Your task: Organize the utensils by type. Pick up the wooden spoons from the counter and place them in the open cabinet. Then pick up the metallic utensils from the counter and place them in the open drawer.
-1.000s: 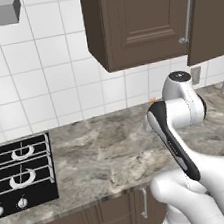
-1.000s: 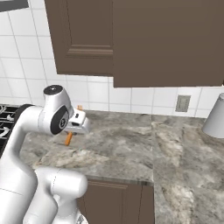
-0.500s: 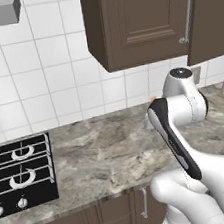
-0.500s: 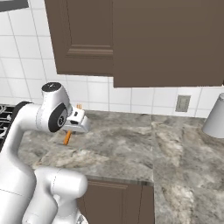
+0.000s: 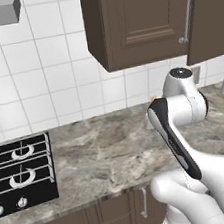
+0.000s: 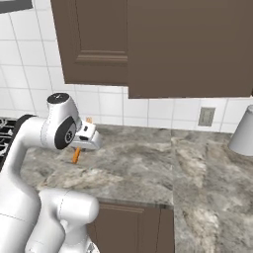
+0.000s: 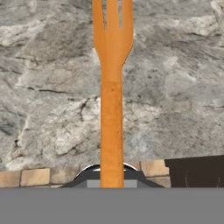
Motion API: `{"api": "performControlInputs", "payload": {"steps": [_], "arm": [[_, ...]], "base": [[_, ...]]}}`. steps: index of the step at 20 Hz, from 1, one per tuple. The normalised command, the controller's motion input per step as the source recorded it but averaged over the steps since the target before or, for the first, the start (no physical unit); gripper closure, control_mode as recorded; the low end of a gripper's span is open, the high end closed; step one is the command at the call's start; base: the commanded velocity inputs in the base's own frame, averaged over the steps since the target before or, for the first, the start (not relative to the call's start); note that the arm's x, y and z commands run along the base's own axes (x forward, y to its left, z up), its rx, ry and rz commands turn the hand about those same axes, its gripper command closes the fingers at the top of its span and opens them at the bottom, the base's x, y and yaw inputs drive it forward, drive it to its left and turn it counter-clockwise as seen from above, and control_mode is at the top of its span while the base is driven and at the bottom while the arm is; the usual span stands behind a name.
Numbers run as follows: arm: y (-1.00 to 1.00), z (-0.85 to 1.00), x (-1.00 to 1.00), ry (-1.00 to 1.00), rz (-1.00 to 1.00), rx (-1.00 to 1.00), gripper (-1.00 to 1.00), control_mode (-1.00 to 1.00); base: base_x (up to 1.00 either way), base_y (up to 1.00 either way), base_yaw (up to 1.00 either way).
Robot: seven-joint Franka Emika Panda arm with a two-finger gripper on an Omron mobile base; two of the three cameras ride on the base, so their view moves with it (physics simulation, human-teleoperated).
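Note:
My gripper [image 6: 92, 139] is shut on a slim bright orange fork [image 7: 112, 109], one of the metallic utensils. It holds the fork by the handle just above the grey-brown marbled counter [image 6: 148, 158]. In the hand view the fork runs straight up from between my jaws, with its three tines at the top and the stone counter [image 7: 175, 87] behind it. From the right base view the fork [image 6: 76, 155] pokes out below the hand, angled down toward the counter. In the left base view the arm's white joint covers the hand, and the counter [image 5: 100, 156] lies beside it.
A black gas hob [image 5: 21, 167] sits at the counter's left. A grey canister [image 6: 243, 132] stands at the far right beside a wall outlet [image 6: 206, 116]. Dark brown wall cabinets [image 5: 141, 19] hang above, close over the arm. Lower cabinet fronts [image 6: 128, 227] run under the counter's edge.
The arm's upper joint has shifted slightly up and to the right. The fork stays in the grip in nearly the same place.

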Motion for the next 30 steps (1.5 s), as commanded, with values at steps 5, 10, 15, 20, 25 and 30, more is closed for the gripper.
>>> {"api": "performControlInputs", "payload": {"steps": [5,10,15,20,25,30], "arm": [[0.00,0.00,0.00,0.00,0.00,0.00,1.00,1.00],[0.00,0.00,0.00,0.00,0.00,0.00,1.00,1.00],[0.00,0.00,0.00,0.00,0.00,0.00,1.00,1.00],[0.00,0.00,0.00,0.00,0.00,0.00,1.00,1.00],[0.00,0.00,0.00,0.00,0.00,0.00,1.00,1.00],[0.00,0.00,0.00,0.00,0.00,0.00,1.00,1.00]], "base": [[-0.53,0.36,0.00],[-0.05,0.89,0.00],[-0.05,0.98,0.01],[-0.44,0.54,0.09],[-0.20,0.30,0.36],[0.08,0.21,0.65]]}}
